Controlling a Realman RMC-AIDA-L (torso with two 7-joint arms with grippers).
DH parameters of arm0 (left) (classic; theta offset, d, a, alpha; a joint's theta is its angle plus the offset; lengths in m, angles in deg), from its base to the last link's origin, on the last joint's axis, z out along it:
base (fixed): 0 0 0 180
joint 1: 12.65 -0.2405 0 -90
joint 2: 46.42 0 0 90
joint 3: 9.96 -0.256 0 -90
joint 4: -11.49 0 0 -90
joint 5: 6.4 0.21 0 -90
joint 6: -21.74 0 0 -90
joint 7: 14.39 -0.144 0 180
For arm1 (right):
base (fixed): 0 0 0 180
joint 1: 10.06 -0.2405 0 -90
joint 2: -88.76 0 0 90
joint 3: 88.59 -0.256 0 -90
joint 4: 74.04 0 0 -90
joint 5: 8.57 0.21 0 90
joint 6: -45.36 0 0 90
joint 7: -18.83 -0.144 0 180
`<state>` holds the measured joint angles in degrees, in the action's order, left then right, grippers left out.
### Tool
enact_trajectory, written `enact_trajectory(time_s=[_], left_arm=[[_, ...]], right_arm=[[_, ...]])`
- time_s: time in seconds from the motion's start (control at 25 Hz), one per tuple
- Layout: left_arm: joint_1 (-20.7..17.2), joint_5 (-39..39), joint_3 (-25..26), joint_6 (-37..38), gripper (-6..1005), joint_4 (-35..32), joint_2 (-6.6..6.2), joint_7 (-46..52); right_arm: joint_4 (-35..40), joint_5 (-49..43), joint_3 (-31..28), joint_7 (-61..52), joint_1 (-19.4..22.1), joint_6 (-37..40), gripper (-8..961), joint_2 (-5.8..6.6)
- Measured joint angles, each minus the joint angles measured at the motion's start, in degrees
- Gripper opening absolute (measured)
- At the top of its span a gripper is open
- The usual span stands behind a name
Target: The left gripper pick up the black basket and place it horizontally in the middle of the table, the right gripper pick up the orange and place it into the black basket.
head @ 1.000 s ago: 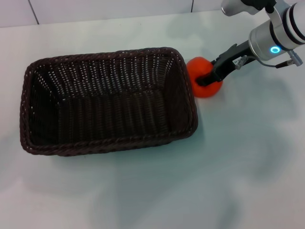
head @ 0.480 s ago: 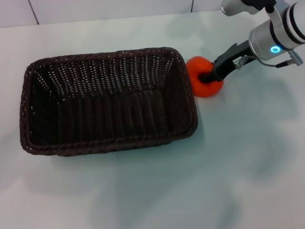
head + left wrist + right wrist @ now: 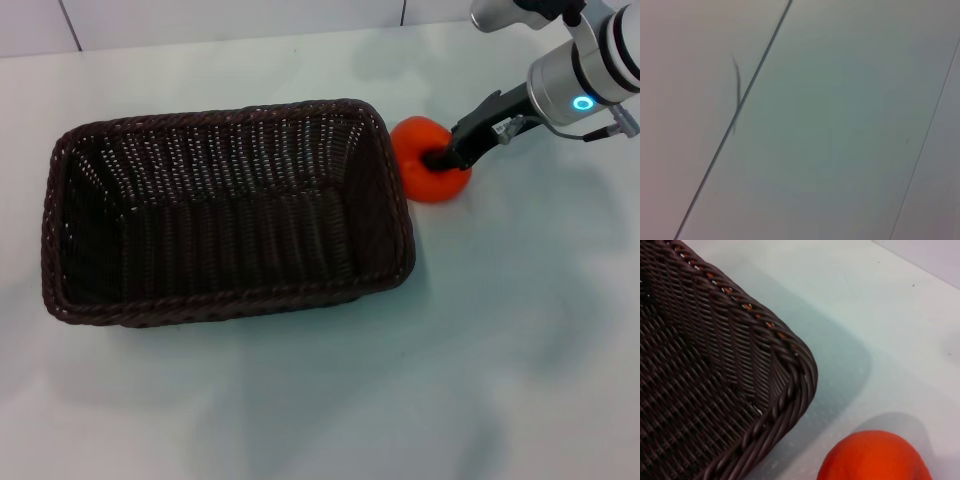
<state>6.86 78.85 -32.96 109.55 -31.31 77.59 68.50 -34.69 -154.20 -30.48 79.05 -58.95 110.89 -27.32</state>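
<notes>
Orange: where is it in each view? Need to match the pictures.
Head view: the orange sits right of the black basket, against its right rim, with the right hand on it.
Left wrist view: not in it.
Right wrist view: bottom edge, beside the basket's corner, the shared landmark.

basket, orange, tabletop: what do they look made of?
The black basket: woven wicker or a plastic imitation, dark brown-black; strands and a braided rim show in the right wrist view. The orange: smooth matte skin, could be real or fake fruit. The table: hard, smooth, glossy pale surface, likely laminate; soft reflections show.
</notes>
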Motion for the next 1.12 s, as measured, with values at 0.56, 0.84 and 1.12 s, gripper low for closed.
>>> enact_trajectory(time_s=[0.56, 0.84, 1.12], left_arm=[[-0.2, 0.0, 0.1, 0.1, 900, 0.0, 0.05, 0.7], [-0.4, 0.0, 0.1, 0.2, 900, 0.0, 0.01, 0.7], [-0.1, 0.0, 0.1, 0.6, 900, 0.7, -0.04, 0.5]], right_arm=[[0.8, 13.6, -12.9, 8.5, 4.6, 0.2, 227, 2.25], [0.4, 35.2, -16.8, 16.8, 8.4, 4.4, 150, 2.37], [0.6, 44.1, -14.7, 21.3, 6.8, 19.2, 113, 0.02]])
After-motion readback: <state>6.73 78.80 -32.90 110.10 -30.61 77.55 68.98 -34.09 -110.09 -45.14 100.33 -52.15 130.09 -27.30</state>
